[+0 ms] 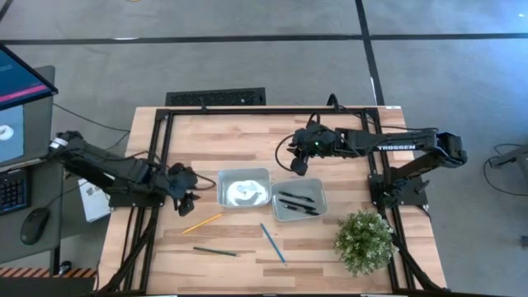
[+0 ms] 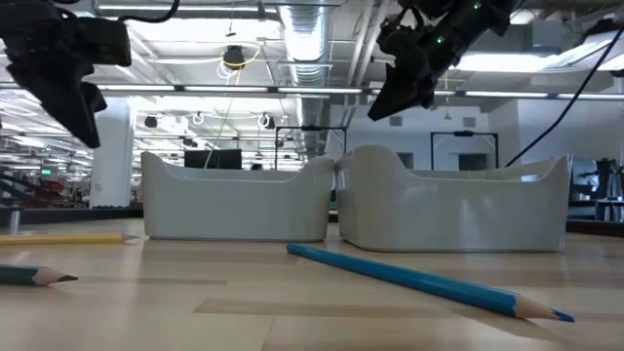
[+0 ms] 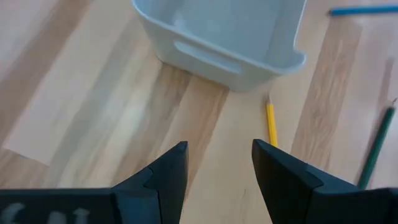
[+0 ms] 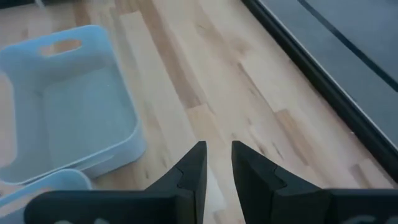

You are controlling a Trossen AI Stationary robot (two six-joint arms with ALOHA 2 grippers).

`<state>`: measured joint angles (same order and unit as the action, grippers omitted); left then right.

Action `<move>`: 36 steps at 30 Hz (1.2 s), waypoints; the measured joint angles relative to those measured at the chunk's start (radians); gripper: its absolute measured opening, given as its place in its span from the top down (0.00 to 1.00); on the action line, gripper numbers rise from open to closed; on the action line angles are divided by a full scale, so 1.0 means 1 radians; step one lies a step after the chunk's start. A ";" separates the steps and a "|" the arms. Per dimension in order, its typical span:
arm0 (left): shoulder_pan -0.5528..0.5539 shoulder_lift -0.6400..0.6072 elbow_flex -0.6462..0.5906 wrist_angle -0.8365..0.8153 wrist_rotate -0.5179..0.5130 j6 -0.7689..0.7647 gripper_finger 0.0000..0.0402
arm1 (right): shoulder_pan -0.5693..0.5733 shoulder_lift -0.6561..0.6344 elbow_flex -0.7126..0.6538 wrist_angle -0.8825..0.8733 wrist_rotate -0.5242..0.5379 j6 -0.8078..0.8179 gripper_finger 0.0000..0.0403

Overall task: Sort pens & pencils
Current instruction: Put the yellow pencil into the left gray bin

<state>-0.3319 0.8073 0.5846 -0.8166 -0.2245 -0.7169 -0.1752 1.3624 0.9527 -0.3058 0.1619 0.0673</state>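
Hovering over bare wood left of the two trays: left gripper (image 1: 186,201), fingers (image 3: 166,177) partly open, nothing between them. Below and just ahead of it, yellow wooden pencil (image 1: 202,223), lying flat at a slant on the light wooden slatted tabletop (image 1: 214,136), tip pointing toward the left tray.

Raised above the table behind the right tray: right gripper (image 1: 298,166), fingers (image 4: 193,168) nearly together with a narrow gap, gripping nothing.

Counted pencils: three, all loose on the table in front of the trays.
- yellow one, as above
- dark grey-green pencil (image 1: 216,252), flat, nearest the front edge, well apart from the trays
- blue pencil (image 1: 273,242), flat at a slant, in front of the gap between the trays, touching neither

Counted pens: three thin black pens (image 1: 297,202), all lying inside the right pale grey rectangular plastic tray (image 1: 275,208), roughly parallel.

Counted trays: two, side by side and touching. Left pale grey plastic tray (image 1: 222,191) holding no pens or pencils; bright glare on its floor in the high view.

Standing at the front right corner of the table: one small green potted plant (image 1: 364,239).
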 joint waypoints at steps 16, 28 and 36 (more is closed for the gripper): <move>-0.236 0.373 0.110 0.069 -0.027 -0.273 0.58 | -0.072 0.000 0.000 0.001 -0.004 -0.039 0.76; -0.276 0.633 0.207 0.039 0.063 -0.423 0.58 | -0.067 0.000 0.000 0.003 -0.004 -0.050 0.76; -0.276 0.699 0.207 0.038 0.089 -0.485 0.58 | -0.031 0.000 0.000 0.003 -0.005 -0.042 0.76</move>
<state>-0.6079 1.5067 0.7920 -0.7787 -0.1360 -1.2015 -0.2062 1.3621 0.9527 -0.3031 0.1574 0.0254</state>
